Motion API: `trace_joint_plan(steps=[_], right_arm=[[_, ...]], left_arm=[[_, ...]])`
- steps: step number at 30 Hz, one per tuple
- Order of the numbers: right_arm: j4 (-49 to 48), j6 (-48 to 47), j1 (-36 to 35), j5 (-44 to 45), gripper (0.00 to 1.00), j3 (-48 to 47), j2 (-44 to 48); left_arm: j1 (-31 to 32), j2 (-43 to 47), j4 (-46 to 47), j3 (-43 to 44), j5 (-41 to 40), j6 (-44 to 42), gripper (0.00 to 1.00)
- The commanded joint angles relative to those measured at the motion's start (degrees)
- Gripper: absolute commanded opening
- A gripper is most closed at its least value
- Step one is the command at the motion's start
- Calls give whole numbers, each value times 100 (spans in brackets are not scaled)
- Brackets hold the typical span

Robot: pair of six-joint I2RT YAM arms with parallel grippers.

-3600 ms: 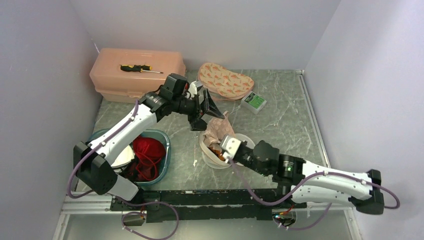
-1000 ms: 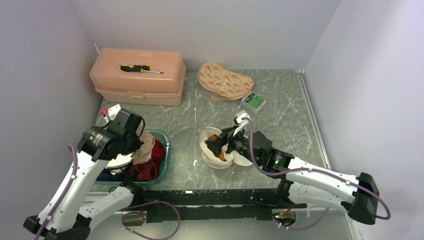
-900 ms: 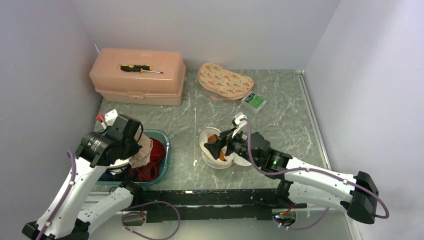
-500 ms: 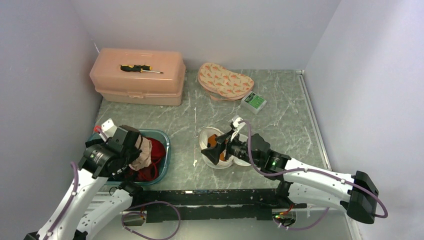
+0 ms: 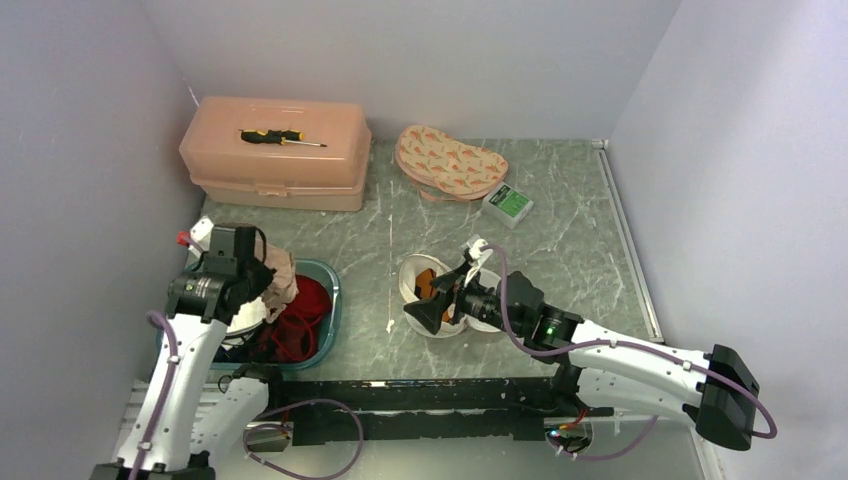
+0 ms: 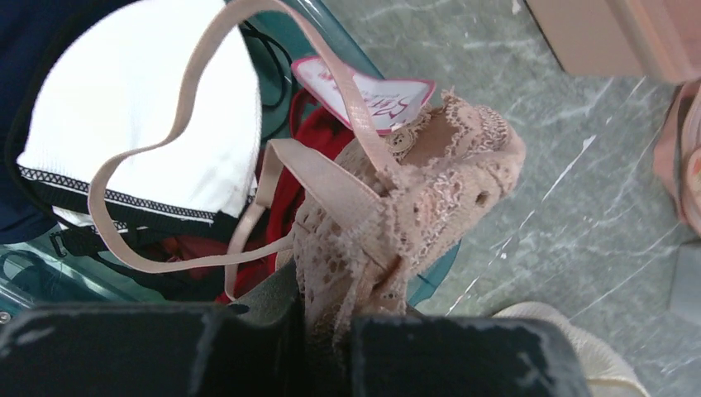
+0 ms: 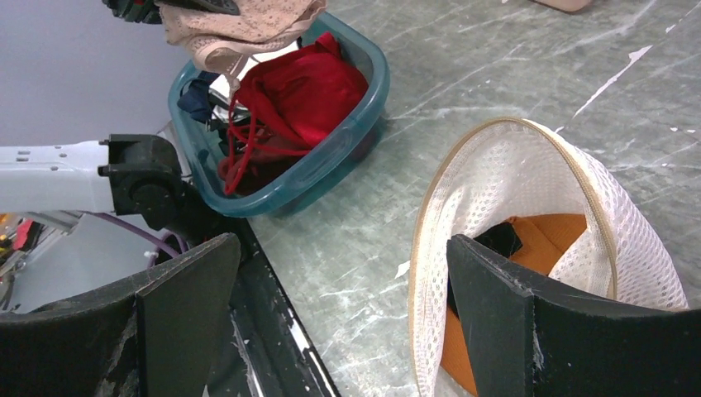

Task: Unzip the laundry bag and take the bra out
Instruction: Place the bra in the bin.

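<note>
Your left claw (image 6: 326, 327) is clenched on a beige bra (image 6: 413, 190). The lace is bunched between its fingers, and a strap and a tag (image 6: 364, 87) trail out beyond the tips. Right below that claw sits the tub (image 7: 364, 58). The red bra (image 7: 306, 87) lies in it, under the hanging lace, heaped on dark clothes beside a white garment (image 6: 157, 107). Neither claw touches the red bra. Your right claw (image 7: 343, 256) is spread wide and grips nothing. Just ahead of it, in front of its right finger, stands the bag (image 7: 504, 174), with its mouth gaping toward the claw and the zip edge parted. Inside you can see an orange item (image 7: 554, 236) and a dark scrap, but nothing red. The tub is well ahead of that claw, on its left. By the look of it the unzipping is done and the beige bra is already out of the bag, so the main work appears finished. You probably only need to let the beige bra drop into the tub below the left claw, then back both arms off. The far side of the bag is hidden, so you cannot tell whether the zip has run fully round.
</note>
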State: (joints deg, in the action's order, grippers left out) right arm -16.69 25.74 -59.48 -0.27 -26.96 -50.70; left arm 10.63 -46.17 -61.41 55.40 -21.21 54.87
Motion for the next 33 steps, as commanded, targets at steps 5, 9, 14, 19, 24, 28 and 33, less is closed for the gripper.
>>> trace_joint_plan(steps=[5, 9, 14, 19, 24, 28, 33], right_arm=[[-337, -68, 10, -26, 100, 98, 144], [-249, -108, 14, -9, 100, 103, 217], [-234, -163, 11, 16, 100, 126, 266], [-222, -185, 13, 13, 100, 93, 218], [-154, -233, 15, 18, 100, 7, 218], [-133, -223, 11, 14, 100, -26, 244], [-126, -235, 14, -37, 100, -86, 190]], left_arm=[[-1980, -86, 470, -477, 1652, -898, 14], [-2527, -208, 466, -623, 1923, -787, 19], [-2779, -247, 413, -713, 1815, -595, 39], [-2874, -91, 252, -637, 1638, -514, 70], [-2874, 80, -89, -416, 1380, -467, 85], [-2878, 289, -511, 111, 999, -604, 88], [-2874, 296, -1039, 1049, 676, -939, 89]])
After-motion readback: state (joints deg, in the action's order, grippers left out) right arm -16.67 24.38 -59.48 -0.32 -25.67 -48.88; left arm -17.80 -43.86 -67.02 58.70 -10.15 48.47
